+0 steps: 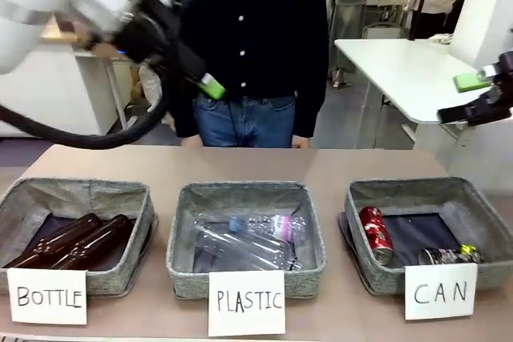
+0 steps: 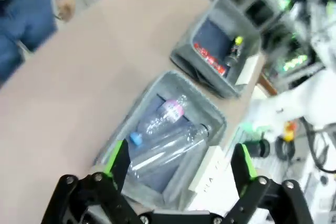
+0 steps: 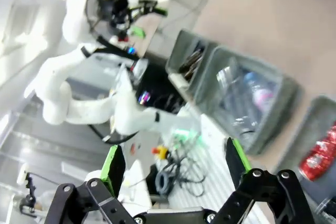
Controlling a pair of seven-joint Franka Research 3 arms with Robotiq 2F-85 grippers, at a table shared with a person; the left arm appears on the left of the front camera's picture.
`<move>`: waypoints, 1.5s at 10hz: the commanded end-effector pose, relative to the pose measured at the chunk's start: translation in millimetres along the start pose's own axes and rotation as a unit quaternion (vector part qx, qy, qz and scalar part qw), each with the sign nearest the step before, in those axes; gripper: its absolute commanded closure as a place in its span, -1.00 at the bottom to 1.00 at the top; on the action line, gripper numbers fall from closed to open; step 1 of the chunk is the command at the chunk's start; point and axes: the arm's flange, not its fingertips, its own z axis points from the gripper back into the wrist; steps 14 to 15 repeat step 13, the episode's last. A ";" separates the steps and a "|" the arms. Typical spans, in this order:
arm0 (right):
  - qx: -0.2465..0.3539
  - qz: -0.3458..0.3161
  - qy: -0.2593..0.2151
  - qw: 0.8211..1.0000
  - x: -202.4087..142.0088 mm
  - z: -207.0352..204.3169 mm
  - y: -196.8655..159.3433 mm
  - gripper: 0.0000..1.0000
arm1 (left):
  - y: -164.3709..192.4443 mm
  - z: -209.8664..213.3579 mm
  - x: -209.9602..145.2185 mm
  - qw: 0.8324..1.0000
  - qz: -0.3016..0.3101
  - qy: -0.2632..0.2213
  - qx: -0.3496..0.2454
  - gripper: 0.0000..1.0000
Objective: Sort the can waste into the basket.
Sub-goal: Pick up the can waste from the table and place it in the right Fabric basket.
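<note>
We see the dented red can [image 1: 376, 234] with silver ends and the silvery can [image 1: 449, 255] with dark markings lying apart inside the square grey woven basket [image 1: 489, 231] signed "CAN", at the right of the tan counter [image 1: 337, 164]. Beside it, matching bins hold clear plastic bottles [image 1: 248, 239] and brown glass bottles [image 1: 72, 242]. Both our left gripper [image 2: 178, 163] and right gripper [image 3: 173, 163] hang above, jaws spread wide and empty.
</note>
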 end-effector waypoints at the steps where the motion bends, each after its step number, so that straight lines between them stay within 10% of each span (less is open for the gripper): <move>1: 0.045 -0.032 0.072 0.996 16.1 -53.9 6.8 -1.00 | 22.0 49.9 -65.1 0.992 0.086 -0.092 0.009 -1.00; 4: 0.047 -0.043 0.071 0.995 39.5 -94.3 12.9 -1.00 | 94.0 88.7 -137.2 0.959 0.191 -0.176 -0.109 -1.00; 6: -0.089 -0.068 -0.009 0.994 68.9 -71.0 -9.8 -1.00 | 148.4 66.7 -168.7 0.945 0.265 -0.132 -0.137 -1.00; 7: 0.033 -0.035 0.082 0.995 32.9 -98.6 8.8 -1.00 | 99.0 99.0 -154.0 0.958 0.212 -0.166 -0.094 -1.00; 15: 0.033 -0.035 0.082 0.995 32.9 -98.6 8.8 -1.00 | 99.0 99.0 -154.0 0.958 0.212 -0.166 -0.094 -1.00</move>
